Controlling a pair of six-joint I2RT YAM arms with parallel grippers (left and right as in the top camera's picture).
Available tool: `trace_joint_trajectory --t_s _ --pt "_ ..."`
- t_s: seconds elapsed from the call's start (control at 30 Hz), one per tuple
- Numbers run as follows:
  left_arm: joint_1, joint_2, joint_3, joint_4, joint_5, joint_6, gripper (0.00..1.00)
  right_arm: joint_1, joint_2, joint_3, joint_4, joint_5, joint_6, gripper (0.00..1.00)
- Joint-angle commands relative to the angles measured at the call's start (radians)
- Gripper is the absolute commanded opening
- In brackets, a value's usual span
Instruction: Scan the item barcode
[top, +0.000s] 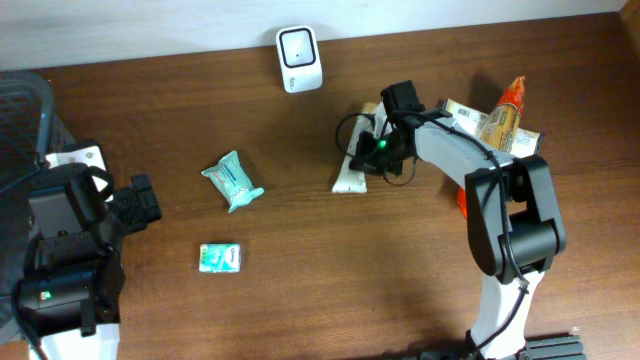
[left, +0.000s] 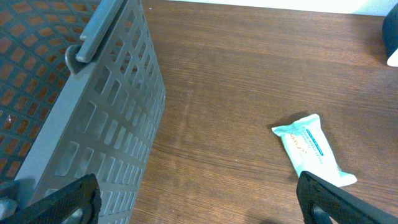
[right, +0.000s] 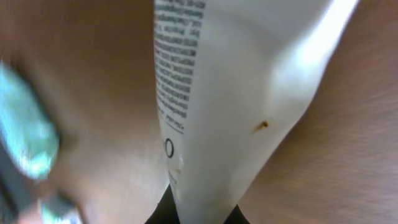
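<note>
Basket (left: 106, 118) wall flanks the wide-open left claw (left: 202, 202); right claw (top: 384, 152) pinches the white tube (top: 346, 180) toward the far table (top: 300, 300) edge.

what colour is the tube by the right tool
The tube is white with black small print; the right wrist view shows it best.

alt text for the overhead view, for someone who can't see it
The right gripper is shut on a white plastic tube on the brown wooden table, near a white boxy scanner. Left of it lie a crinkled teal packet and a small flat teal packet.
</note>
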Motion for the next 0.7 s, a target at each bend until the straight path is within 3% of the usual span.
trace_joint_trajectory --t_s 0.0,0.17,0.3,0.4,0.53,0.67 --pt "0.005 -0.007 0.012 -0.001 -0.011 -0.01 0.99 0.098 0.016 -0.003 -0.078 -0.211 -0.269 0.04" --pt "0.005 -0.007 0.012 -0.001 -0.011 -0.01 0.99 0.229 0.016 0.036 -0.1 -0.21 -0.338 0.04" --pt "0.005 -0.007 0.012 -0.001 -0.011 -0.01 0.99 0.225 0.016 0.037 -0.101 -0.202 -0.327 0.08" --pt "0.005 -0.007 0.012 -0.001 -0.011 -0.01 0.99 0.225 0.013 0.045 -0.101 -0.186 -0.309 0.04" --pt "0.005 -0.007 0.012 -0.001 -0.011 -0.01 0.99 0.209 -0.078 0.119 -0.102 -0.491 -0.511 0.04" --pt "0.005 -0.007 0.012 -0.001 -0.011 -0.01 0.99 0.138 -0.218 0.167 -0.101 -0.623 -0.544 0.04"
